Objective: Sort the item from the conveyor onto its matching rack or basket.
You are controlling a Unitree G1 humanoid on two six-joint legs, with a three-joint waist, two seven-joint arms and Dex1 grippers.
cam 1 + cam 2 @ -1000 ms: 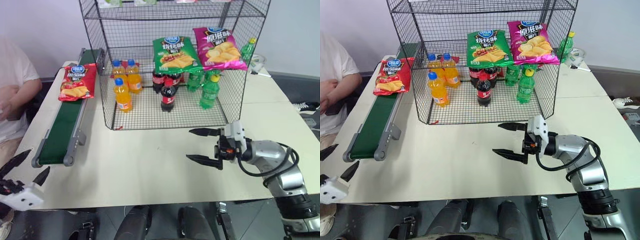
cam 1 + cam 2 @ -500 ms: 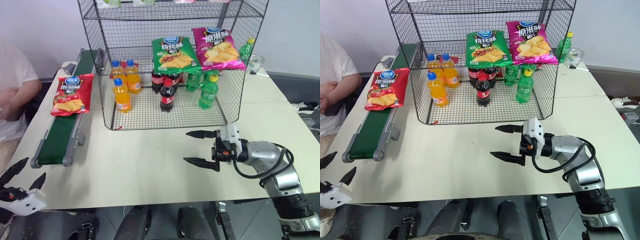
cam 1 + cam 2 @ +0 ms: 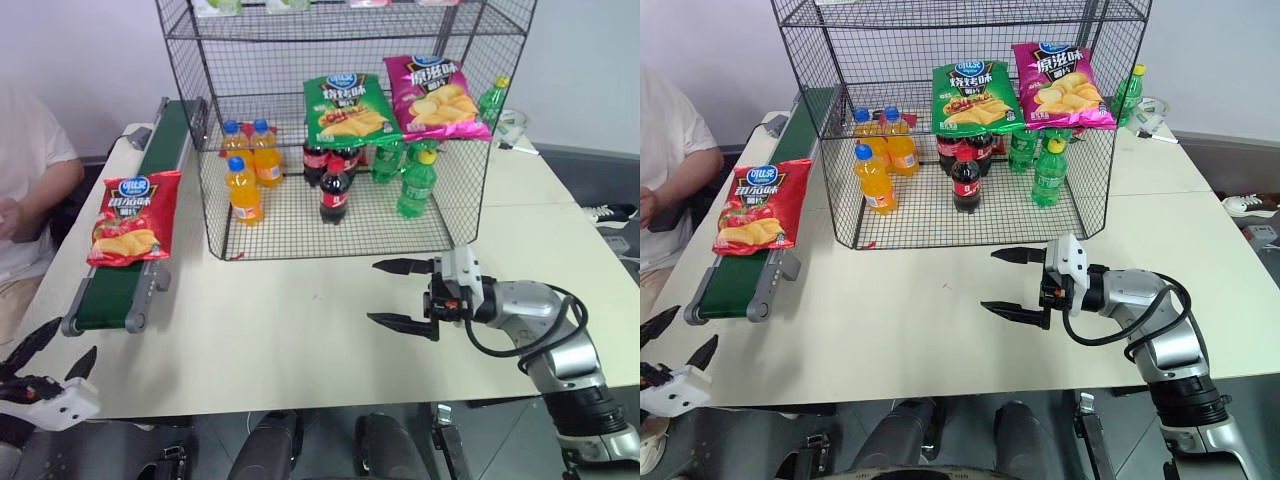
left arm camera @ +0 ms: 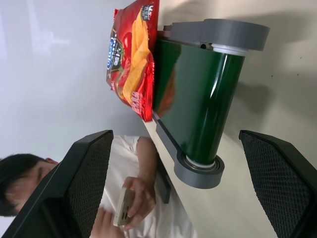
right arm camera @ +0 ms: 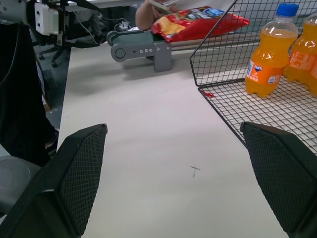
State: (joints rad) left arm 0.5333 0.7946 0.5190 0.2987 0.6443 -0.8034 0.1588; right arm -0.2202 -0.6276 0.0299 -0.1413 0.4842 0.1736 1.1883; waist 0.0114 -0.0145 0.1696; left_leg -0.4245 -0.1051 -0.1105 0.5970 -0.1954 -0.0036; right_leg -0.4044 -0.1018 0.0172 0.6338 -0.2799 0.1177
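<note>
The pale surface (image 3: 300,330) carries a tall black wire rack (image 3: 340,120) at its far middle. Along the left side runs the green conveyor (image 3: 130,260), its near roller end close to the front left corner. A person in a white shirt (image 3: 25,170) sits just left of the conveyor, holding a phone in the left wrist view.

Inside the rack, a green chip bag (image 3: 347,108) and a magenta chip bag (image 3: 436,96) lean side by side on a tier above the bottles. Below them stand 3 orange bottles (image 3: 245,190) to the left, dark cola bottles (image 3: 334,190) in the middle and green bottles (image 3: 418,185) to the right.

The red chip bag (image 3: 130,216) lies flat on the near half of the belt, logo end away from the robot, overhanging both rails, well left of the rack.

The right pincer (image 3: 402,296) hovers over the surface in front of the rack, pointing left, fingers spread wide and holding nothing. The left pincer (image 3: 48,351) sits low off the front left corner, just short of the conveyor's end, fingers wide apart and empty.
</note>
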